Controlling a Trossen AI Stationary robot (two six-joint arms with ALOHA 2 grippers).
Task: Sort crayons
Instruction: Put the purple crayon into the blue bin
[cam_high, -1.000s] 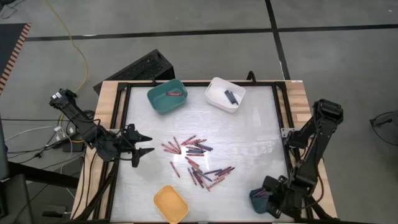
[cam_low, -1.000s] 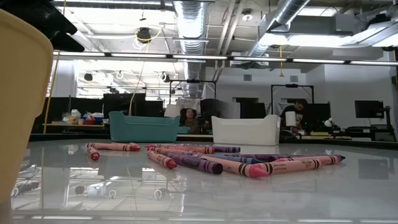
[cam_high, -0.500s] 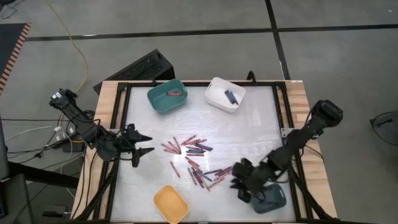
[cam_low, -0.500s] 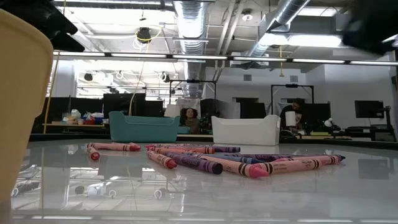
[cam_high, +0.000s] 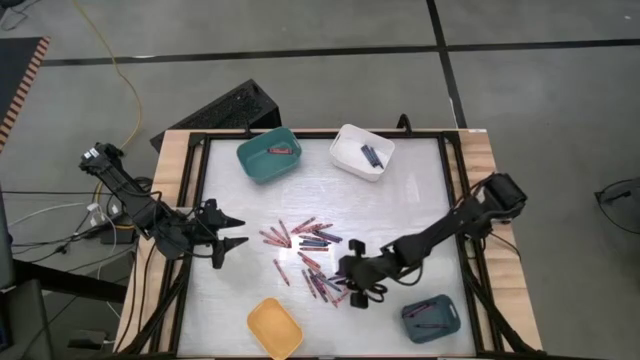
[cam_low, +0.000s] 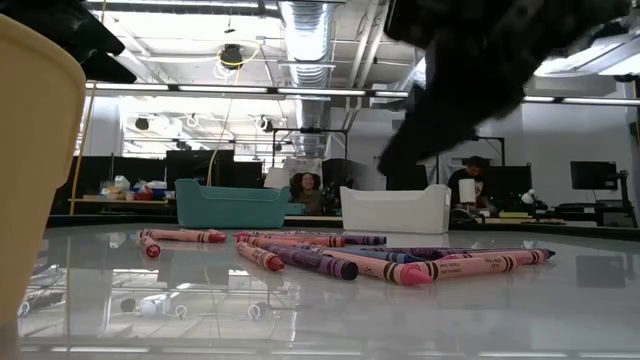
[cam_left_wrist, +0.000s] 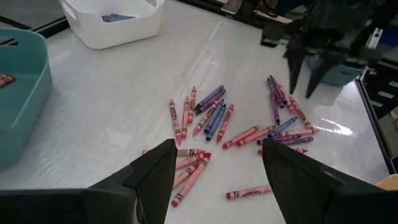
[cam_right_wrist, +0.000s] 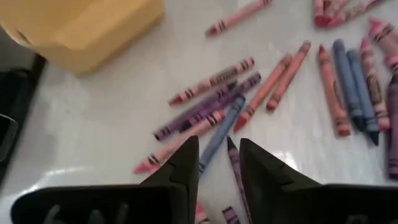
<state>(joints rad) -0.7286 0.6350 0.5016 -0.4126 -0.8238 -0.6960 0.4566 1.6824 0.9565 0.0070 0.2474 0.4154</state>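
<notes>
Stretched low across the glossy white table (cam_high: 400, 200), dark right gripper (cam_high: 352, 279) narrowly parted, empty, above scattered red, pink and purple crayons (cam_high: 318, 262).

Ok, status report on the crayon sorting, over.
Right pincer open, empty, over the crayons mid-table. Left pincer open, waiting at table's left. Nothing blocking the pile.

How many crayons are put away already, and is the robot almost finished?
Only a few are away: one in the teal bin, a couple in the white bin, some in the blue bin. The yellow bin looks empty. The right hand hangs open over the crayon pile, holding nothing. Most crayons remain.
</notes>
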